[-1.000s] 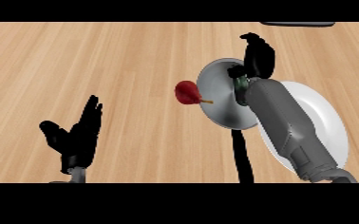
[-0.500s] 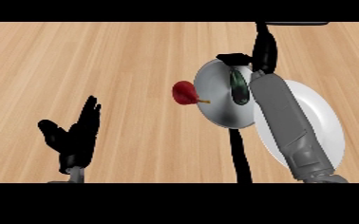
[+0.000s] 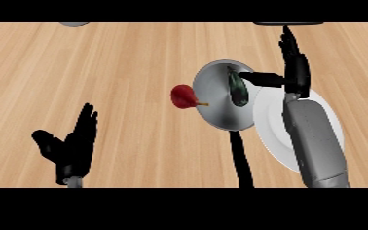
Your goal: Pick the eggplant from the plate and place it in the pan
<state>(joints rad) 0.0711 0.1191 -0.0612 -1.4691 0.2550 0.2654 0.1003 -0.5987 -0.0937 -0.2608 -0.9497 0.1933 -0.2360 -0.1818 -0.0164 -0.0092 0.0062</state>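
Compared with the frame half a second earlier, we see the right hand (image 3: 295, 68) lifted off the eggplant (image 3: 237, 86) and shifted toward the right of the frame, its fingers now straight and pointing up-frame, its thumb stretched left toward the pan (image 3: 215, 102); it holds nothing. The eggplant, then under the hand, now lies free inside the pan at that vessel's right side. We read its long axis as running nearly top to bottom in the frame, one end near the pan's upper rim and the other toward its centre; which end bears the stem we cannot tell. The pan's dark handle extends down to the lower edge. The white plate (image 3: 269, 126) sits just right of the pan, partly hidden by the grey forearm. A red fruit (image 3: 184, 96) rests on the worktop (image 3: 108, 78) touching the pan's left rim. The left hand (image 3: 72, 146) rests open at lower left, fingers up, unchanged.
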